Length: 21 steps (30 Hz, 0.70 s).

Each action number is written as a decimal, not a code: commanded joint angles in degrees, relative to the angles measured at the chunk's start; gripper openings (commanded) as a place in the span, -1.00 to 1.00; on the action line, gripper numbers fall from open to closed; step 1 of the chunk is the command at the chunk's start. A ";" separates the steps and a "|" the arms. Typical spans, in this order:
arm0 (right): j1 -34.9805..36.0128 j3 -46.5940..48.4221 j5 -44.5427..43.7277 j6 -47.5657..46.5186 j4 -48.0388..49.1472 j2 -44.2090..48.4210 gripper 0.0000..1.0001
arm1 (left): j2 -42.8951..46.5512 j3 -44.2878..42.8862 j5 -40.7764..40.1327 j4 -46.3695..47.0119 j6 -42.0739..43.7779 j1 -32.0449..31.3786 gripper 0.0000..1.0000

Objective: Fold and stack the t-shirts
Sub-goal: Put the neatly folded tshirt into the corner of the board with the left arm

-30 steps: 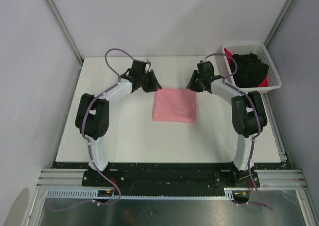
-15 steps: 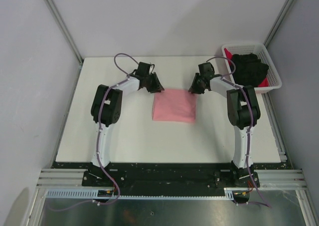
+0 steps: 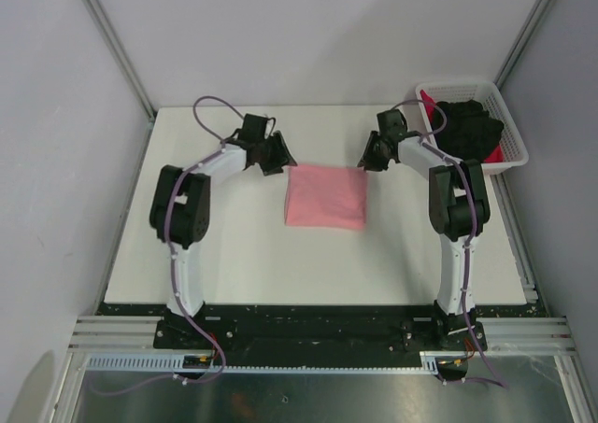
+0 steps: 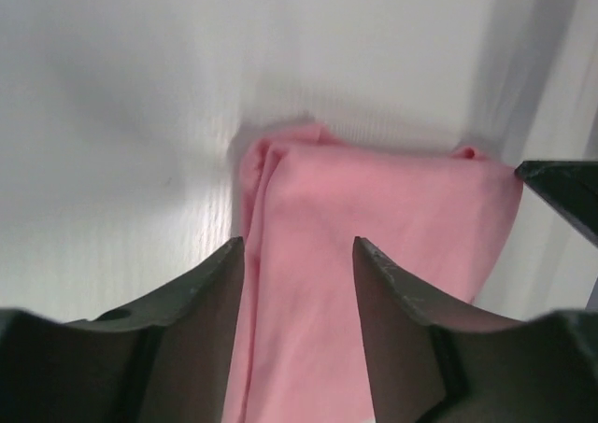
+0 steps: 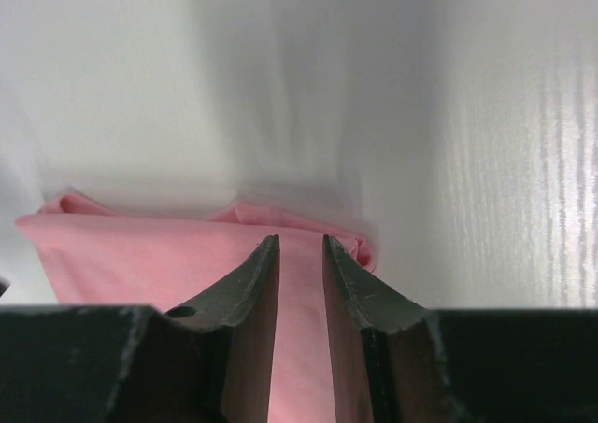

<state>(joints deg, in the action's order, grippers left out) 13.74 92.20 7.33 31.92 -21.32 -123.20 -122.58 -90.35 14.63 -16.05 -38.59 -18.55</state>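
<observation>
The salmon-pink t-shirt lies folded into a flat square in the middle of the table. My left gripper is open and empty, just above the shirt's far left corner; the left wrist view shows the cloth under and ahead of its spread fingers. My right gripper is at the far right corner, its jaws only narrowly apart, with pink cloth showing below the gap and nothing gripped. The black shirt lies crumpled on the bright red one in the basket.
The white lattice basket stands at the table's far right corner, close to my right arm. Grey walls and metal frame posts enclose the table on three sides.
Both arms shifted posture. The left gripper drew back slightly to the left and the right gripper edged to the right. The pink shirt has not moved.
</observation>
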 commanded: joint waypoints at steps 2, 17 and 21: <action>-0.51 6.00 -2.75 -2.09 -5.25 5.65 -0.33 | 14.62 8.83 -4.84 -3.01 3.61 1.63 0.15; 0.94 -4.30 -0.52 -0.49 -6.31 20.51 -0.22 | 12.63 15.36 1.93 -5.61 7.68 -2.95 0.11; 1.59 -7.56 -0.66 -1.15 -6.31 23.31 -0.21 | 11.98 15.03 0.62 -7.21 7.20 -4.01 0.10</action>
<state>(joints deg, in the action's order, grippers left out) 14.52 87.33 6.31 31.29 -27.81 -103.31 -110.02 -73.52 15.31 -21.63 -32.64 -21.61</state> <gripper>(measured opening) 0.391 0.553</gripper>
